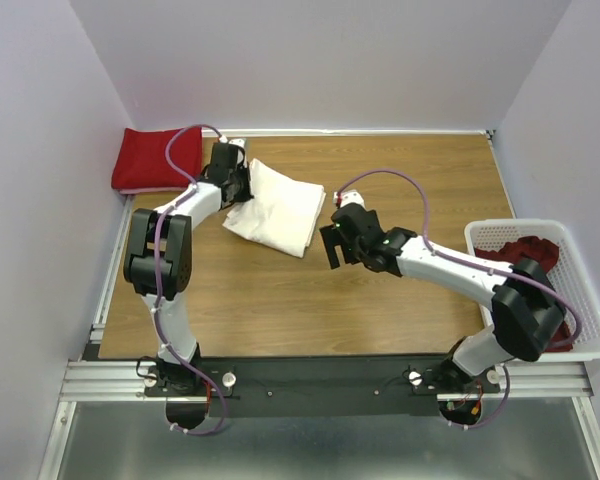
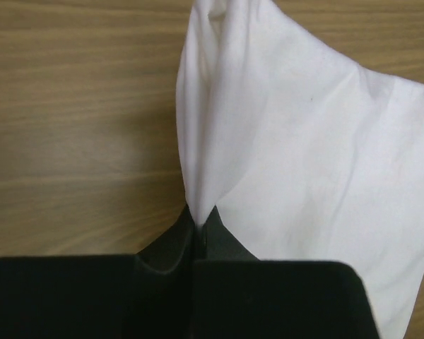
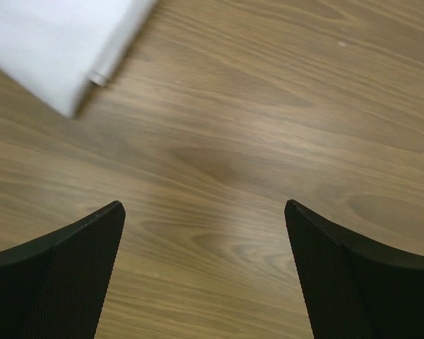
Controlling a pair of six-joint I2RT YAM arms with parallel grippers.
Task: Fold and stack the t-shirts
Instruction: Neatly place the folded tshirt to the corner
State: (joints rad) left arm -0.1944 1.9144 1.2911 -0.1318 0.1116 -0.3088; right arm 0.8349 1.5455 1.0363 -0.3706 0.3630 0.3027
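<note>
A folded cream-white t-shirt (image 1: 280,208) lies on the wooden table left of centre. My left gripper (image 1: 236,187) is shut on its left edge; in the left wrist view the cloth (image 2: 304,141) rises pinched into the closed left gripper (image 2: 200,227). A folded bright red t-shirt (image 1: 158,158) lies at the back left corner. A dark red t-shirt (image 1: 525,252) is bunched in the basket on the right. My right gripper (image 1: 332,250) is open and empty, just right of the white shirt; the shirt's corner (image 3: 63,42) shows ahead of the open right gripper (image 3: 205,215).
A white plastic lattice basket (image 1: 585,290) stands at the table's right edge. Purple cables loop off both arms. Grey walls close in the table on three sides. Bare wood (image 1: 280,300) lies in front of the white shirt.
</note>
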